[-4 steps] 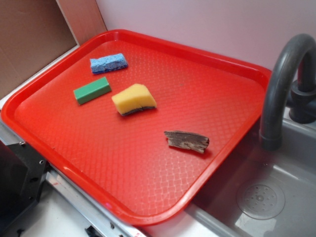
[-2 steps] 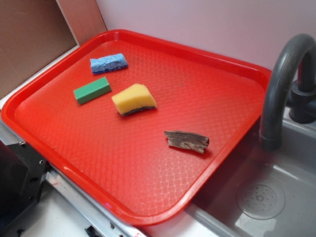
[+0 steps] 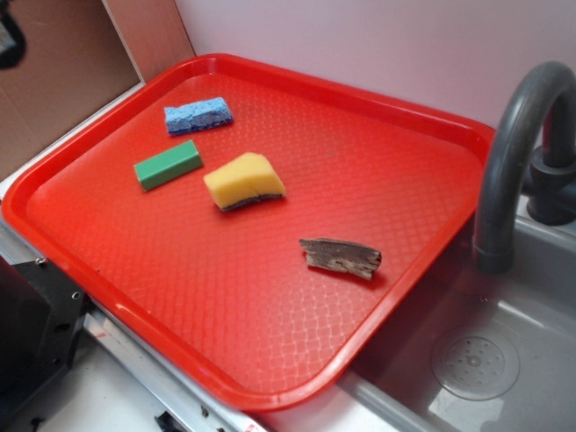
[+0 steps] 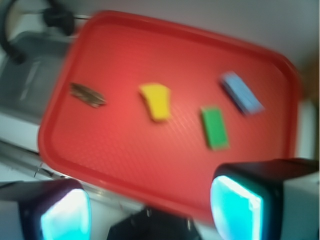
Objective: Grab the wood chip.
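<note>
A small, flat, brown-grey wood chip [image 3: 340, 256] with streaked grain and jagged ends lies on a red tray [image 3: 270, 360], near its sink-side edge.

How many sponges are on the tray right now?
2. The blue sponge lies near the tray's far left corner; the yellow sponge lies near the middle, beside the green block. Nothing seems hidden.
</note>
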Robot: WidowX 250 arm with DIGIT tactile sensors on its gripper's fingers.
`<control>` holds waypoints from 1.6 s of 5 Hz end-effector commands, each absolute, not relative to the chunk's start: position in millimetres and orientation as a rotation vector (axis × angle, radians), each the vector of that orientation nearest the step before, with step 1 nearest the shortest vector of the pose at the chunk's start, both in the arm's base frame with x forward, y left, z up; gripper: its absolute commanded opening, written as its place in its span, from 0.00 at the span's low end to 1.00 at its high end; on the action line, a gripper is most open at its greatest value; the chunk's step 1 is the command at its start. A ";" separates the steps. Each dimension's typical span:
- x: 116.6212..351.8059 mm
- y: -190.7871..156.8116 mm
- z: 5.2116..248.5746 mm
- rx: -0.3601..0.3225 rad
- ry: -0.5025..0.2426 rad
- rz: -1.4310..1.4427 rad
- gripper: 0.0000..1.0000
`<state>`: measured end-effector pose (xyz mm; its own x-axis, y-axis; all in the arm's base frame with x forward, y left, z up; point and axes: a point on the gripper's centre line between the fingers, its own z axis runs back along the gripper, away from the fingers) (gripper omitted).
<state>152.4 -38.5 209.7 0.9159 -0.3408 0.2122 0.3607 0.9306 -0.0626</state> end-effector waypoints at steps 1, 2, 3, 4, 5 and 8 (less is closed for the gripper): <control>189.5 -105.1 187.1 -0.096 -0.269 -0.801 1.00; 199.0 -134.4 174.5 -0.040 -0.258 -0.945 1.00; 211.3 -157.4 156.6 -0.040 -0.256 -1.041 1.00; 215.9 -166.2 140.4 -0.024 -0.219 -1.083 1.00; 218.3 -166.9 121.6 -0.003 -0.178 -1.071 1.00; 227.2 -181.4 58.3 -0.020 -0.063 -1.144 1.00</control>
<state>231.4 -169.7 45.4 0.4357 -0.9001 0.0059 0.9001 0.4356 -0.0109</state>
